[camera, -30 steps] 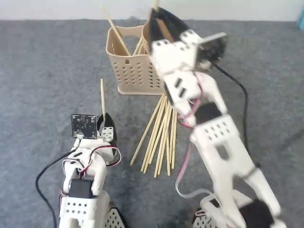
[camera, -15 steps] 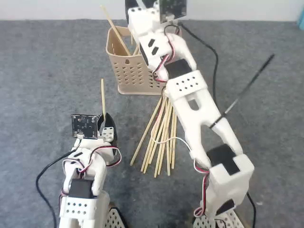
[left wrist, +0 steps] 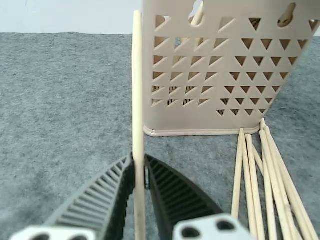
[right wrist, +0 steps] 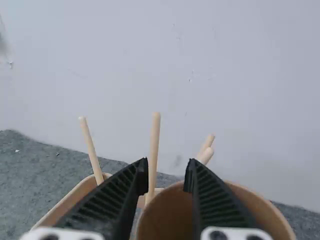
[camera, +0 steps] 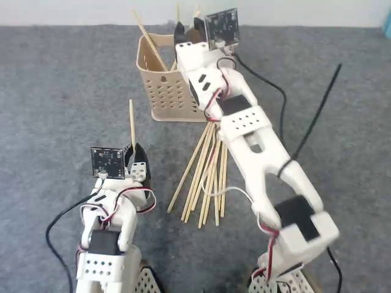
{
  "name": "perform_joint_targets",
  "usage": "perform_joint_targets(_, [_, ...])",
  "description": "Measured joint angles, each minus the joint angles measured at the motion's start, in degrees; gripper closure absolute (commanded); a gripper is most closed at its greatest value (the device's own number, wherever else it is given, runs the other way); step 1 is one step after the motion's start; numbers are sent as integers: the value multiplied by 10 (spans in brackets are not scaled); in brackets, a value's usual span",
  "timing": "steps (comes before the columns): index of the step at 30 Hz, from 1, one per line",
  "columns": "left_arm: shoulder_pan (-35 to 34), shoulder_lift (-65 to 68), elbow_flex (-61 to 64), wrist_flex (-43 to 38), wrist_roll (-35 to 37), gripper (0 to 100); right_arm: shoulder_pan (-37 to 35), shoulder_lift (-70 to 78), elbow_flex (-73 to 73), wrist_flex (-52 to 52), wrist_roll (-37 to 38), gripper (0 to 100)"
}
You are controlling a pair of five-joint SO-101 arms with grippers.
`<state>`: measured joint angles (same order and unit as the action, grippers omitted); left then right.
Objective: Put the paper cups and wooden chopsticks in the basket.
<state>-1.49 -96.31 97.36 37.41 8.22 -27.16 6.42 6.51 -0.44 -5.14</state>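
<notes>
The grey carpeted table (camera: 61,91) carries everything, with the beige perforated basket (camera: 165,91) standing at its far side. The right arm (camera: 256,140) stretches up to the basket, and its right end effector (camera: 188,25) hangs over the basket's open top. Seen from its own wrist, the right end effector (right wrist: 166,167) has its jaws partly apart with nothing visibly clamped between them. Directly beneath that gap sits the paper cup (right wrist: 270,210), mouth up, inside the basket (right wrist: 65,202). The left arm (camera: 110,226) sits on the near side of the basket, well apart from it. Its left end effector (camera: 134,151) is pinched closed on a single chopstick (camera: 132,125), which points towards the basket's near wall. In the left wrist view that single chopstick (left wrist: 137,100) runs straight out from between the left end effector (left wrist: 139,165) jaws, its far tip just beside the basket (left wrist: 215,75). The loose chopsticks (camera: 208,171) lie fanned on the table, their far ends touching the basket's foot (left wrist: 260,170). A few standing chopsticks (camera: 149,39) lean inside the basket beside the cup (right wrist: 154,140).
</notes>
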Motion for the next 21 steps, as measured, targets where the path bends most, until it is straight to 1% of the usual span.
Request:
perform_joint_targets(4, [0,0,0,0,0,989,-1,-98,92,0,0,994])
perform_joint_targets(10, [0,0,0,0,0,989,-1,-312,284,15,0,986])
perform_joint_targets(15, [0,0,0,0,0,989,9,-490,416,137,0,986])
perform_joint_targets(18, [0,0,0,0,0,989,35,-575,471,236,0,986])
perform_joint_targets(21, [0,0,0,0,0,989,70,-620,510,335,0,985])
